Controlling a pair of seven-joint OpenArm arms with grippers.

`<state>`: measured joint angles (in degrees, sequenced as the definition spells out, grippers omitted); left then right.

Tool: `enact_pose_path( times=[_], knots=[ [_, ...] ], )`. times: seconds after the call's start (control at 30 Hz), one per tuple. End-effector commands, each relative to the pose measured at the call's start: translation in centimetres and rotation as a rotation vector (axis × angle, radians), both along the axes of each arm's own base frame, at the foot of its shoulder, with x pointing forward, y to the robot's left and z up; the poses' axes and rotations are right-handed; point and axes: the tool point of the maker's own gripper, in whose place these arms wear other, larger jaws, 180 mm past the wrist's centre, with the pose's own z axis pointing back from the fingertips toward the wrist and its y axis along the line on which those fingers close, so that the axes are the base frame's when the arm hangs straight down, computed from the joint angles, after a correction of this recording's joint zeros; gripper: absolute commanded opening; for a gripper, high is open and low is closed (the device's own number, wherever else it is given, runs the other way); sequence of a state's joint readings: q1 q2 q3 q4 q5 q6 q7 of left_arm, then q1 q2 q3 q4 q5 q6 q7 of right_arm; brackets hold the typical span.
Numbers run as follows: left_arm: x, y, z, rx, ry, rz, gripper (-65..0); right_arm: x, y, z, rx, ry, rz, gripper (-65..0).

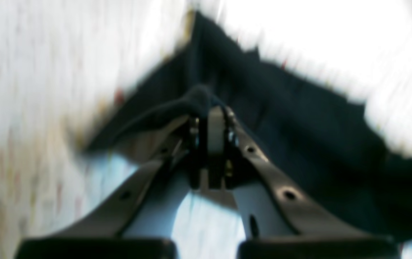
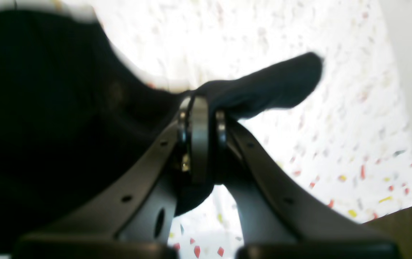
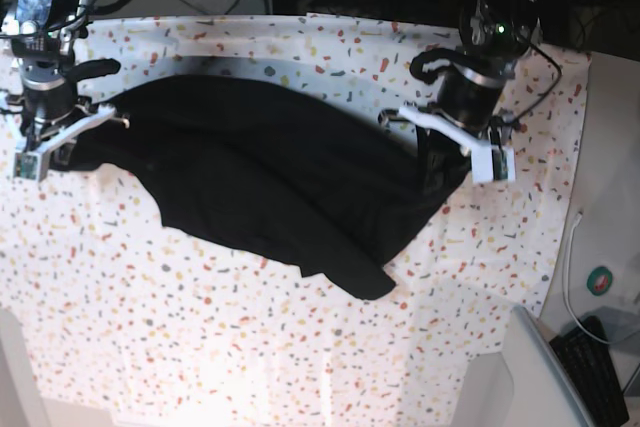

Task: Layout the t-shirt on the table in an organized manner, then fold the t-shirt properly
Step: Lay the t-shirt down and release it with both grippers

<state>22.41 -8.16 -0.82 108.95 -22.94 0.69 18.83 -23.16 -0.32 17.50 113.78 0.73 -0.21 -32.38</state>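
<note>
Black t-shirt (image 3: 270, 182) hanging stretched between both arms above the table (image 3: 200, 347), long axis running side to side. Left gripper (image 1: 211, 108) and right gripper (image 2: 200, 104) each pinching an opposite end, equally near, pulling apart to flatten.

— Where am I finding room to pass?

— I'm seeing open table (image 3: 200, 347) only across the nearest part, nothing standing on it. The t-shirt (image 3: 270, 177) is stretching across the middle, blocking the straight path between the two arms.

— And the edges?

— I'm reading a narrow bare strip along the far edge behind the shirt. Off the table's near corner a keyboard (image 3: 595, 367) and a white cable (image 3: 570, 267) are lying, crowding that side.
</note>
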Motion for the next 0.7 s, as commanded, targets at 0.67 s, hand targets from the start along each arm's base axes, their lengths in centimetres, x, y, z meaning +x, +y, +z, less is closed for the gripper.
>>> enact_pose_path(
  times=[0.67],
  knots=[
    [0.8,11.4,-10.6,0.074,0.236,0.27,-65.0,-4.8,4.6,-10.8,0.39,0.343,-0.033,-54.9]
  ],
)
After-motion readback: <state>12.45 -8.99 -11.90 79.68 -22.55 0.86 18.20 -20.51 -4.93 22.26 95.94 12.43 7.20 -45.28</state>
